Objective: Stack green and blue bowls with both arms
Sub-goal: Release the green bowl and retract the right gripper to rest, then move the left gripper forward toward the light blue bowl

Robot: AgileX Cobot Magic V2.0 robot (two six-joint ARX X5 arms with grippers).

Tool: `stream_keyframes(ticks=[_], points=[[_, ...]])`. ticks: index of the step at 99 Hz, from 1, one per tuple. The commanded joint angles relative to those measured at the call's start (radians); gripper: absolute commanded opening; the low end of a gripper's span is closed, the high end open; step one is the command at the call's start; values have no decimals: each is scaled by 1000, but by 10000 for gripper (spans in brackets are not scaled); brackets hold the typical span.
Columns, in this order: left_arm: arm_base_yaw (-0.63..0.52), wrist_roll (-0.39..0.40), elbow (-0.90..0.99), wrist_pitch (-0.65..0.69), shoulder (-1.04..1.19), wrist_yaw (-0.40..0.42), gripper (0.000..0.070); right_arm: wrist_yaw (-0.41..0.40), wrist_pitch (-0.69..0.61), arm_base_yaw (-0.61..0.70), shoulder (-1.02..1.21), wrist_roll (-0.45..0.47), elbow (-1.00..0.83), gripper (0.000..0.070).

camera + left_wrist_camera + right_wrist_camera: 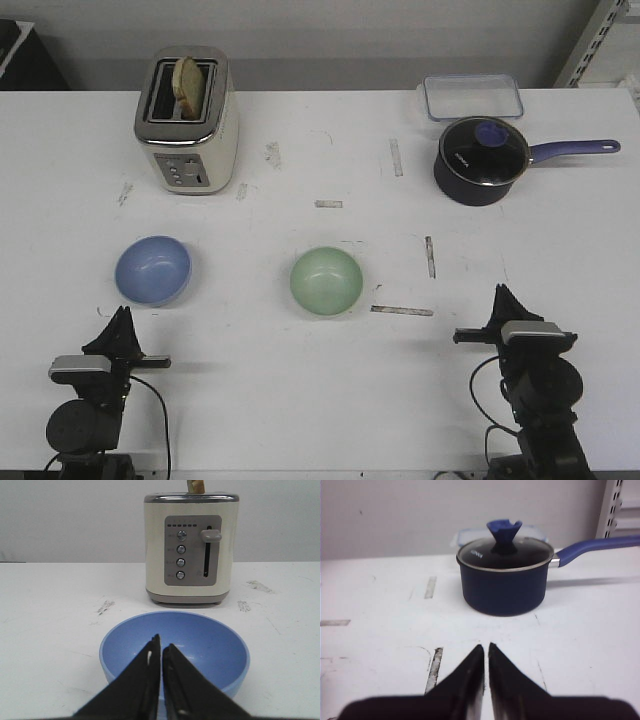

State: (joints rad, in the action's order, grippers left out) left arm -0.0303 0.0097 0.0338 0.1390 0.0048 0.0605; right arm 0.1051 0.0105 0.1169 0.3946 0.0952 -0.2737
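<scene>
Sitting apart: one blue bowl [153,270], one green bowl [326,281].

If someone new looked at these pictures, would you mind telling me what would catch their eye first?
Probably the two pastel bowls on the white table: the blue bowl just ahead of the left end effector, and the green bowl near the middle, set apart from it. Next come the cream toaster with a slice of bread behind the blue bowl, and the dark blue lidded saucepan at the far right.
</scene>
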Motion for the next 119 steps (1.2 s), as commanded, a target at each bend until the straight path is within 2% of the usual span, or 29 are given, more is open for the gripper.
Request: stream_keyframes(ticks=[1, 36, 45, 62, 93, 109, 119], points=[[-1, 5, -21, 13, -2, -1, 3, 0, -13, 2, -45, 13, -3, 4], [-1, 5, -21, 13, -2, -1, 3, -5, -39, 2, -225, 11, -4, 5], [-1, 5, -21, 13, -2, -1, 3, -15, -39, 2, -232, -8, -6, 6], [-1, 5, -21, 13, -2, -1, 3, -98, -33, 2, -232, -48, -11, 6], [-1, 5, -21, 25, -2, 0, 2, -98, -34, 2, -232, -48, -11, 6], [-1, -107, 0, 42, -2, -5, 2, -98, -32, 2, -232, -48, -11, 6], [-1, -108, 35, 33, 1, -4, 2, -98, -33, 2, -232, -48, -11, 6]])
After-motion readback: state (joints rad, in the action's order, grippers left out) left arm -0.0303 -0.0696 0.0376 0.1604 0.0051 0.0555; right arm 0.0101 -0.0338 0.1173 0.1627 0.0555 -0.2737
